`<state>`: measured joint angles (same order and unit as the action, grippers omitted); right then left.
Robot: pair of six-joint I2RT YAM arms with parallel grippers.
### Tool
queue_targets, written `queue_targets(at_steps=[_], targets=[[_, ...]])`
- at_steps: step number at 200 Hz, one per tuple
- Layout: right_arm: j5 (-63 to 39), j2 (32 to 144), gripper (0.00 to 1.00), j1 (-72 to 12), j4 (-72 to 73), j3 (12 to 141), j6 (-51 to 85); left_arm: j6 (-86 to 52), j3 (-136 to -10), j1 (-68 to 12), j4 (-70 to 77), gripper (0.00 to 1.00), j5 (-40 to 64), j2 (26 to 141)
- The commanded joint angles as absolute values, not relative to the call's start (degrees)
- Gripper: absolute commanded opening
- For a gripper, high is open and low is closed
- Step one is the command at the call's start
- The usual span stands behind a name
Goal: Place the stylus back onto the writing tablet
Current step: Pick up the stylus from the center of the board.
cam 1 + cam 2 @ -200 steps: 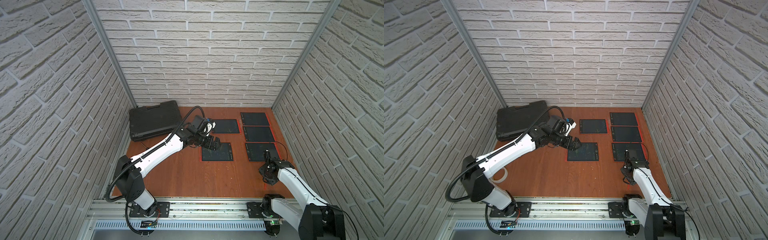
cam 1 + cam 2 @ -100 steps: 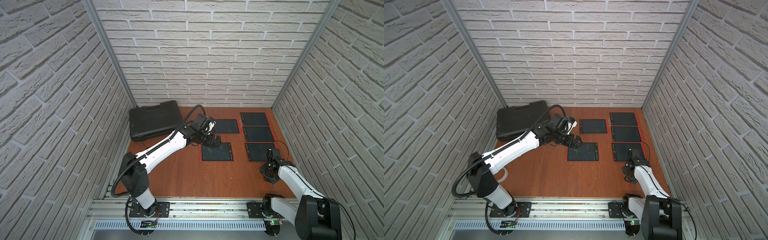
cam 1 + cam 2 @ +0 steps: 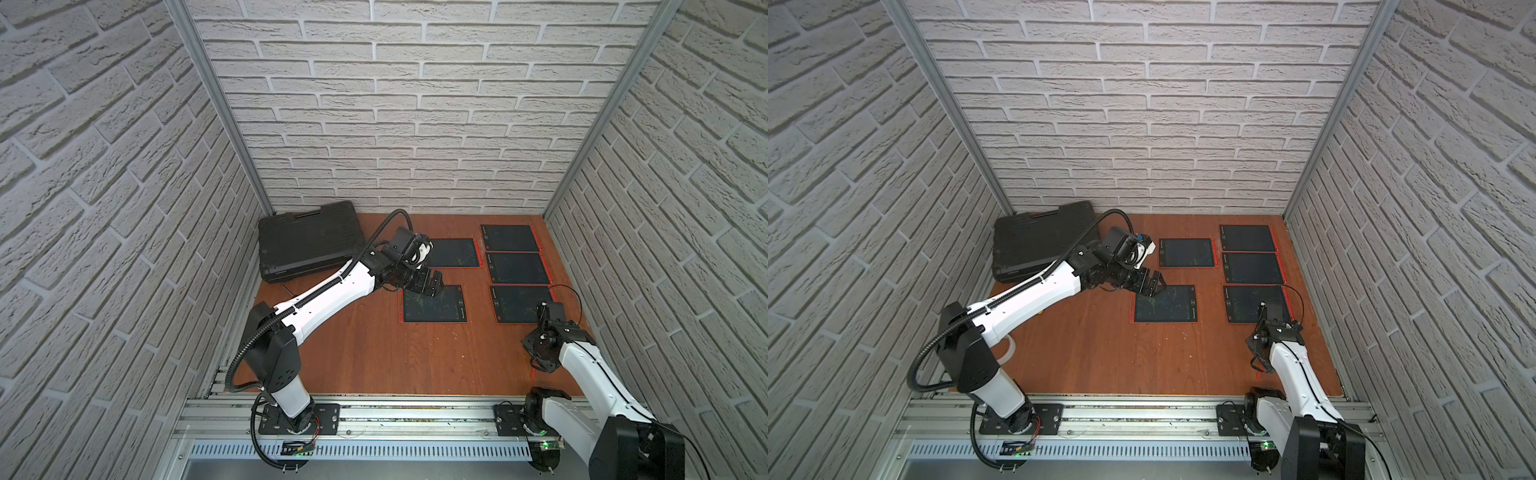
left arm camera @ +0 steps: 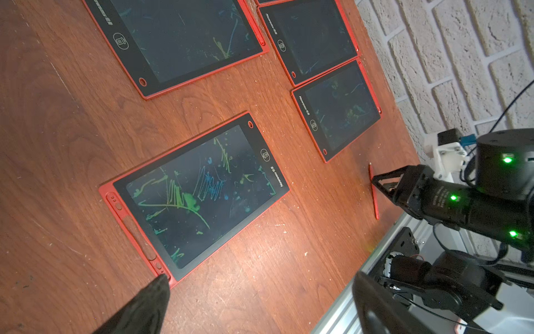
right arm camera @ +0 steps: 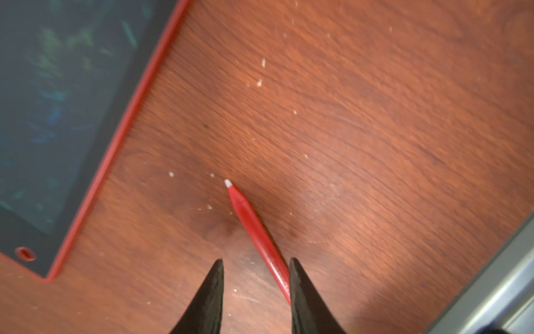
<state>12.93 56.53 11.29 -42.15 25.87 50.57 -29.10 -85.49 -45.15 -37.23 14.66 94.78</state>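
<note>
Right gripper (image 5: 255, 261), jaws parted and empty, straddles the stylus (image 5: 254, 231) lying on the table (image 5: 375, 115) at four o'clock from the tablet (image 3: 434, 309); left gripper (image 3: 435, 287) is wide open. Off-centre closure may flick the stylus away.

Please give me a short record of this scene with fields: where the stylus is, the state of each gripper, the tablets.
stylus: red, flat on the table, beside a tablet, not on it
right gripper: open, stylus between its jaws, not gripped
left gripper: open, above another tablet, at its edge
tablets: five, flat
also: black case
</note>
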Motion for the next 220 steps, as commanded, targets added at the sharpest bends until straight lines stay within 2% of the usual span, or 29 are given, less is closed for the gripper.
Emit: queue_targets(at_steps=[1,49,74,127,180,220], targets=[[12.1,59.8,0.38,12.5,-42.0,25.8,50.9,-28.5,-84.6,-45.5,-35.4,0.98,15.6,94.3],[8.8,62.5,0.37,14.5,-40.0,25.6,49.3,-28.7,-83.6,-45.5,-34.5,0.98,15.6,93.6],[6.1,65.0,0.26,14.5,-39.1,26.1,47.6,-28.6,-84.1,-45.5,-34.8,0.98,16.0,93.8],[3.4,73.2,0.21,13.9,-40.1,29.9,43.8,-28.7,-83.1,-45.5,-31.9,0.98,17.6,91.5],[5.4,76.2,0.12,6.5,-40.5,32.8,42.9,-26.9,-84.2,-42.7,-31.8,0.98,17.5,90.0],[7.8,80.7,0.14,-2.5,-40.1,35.9,44.5,-24.5,-87.1,-40.3,-31.5,0.98,19.1,90.4]])
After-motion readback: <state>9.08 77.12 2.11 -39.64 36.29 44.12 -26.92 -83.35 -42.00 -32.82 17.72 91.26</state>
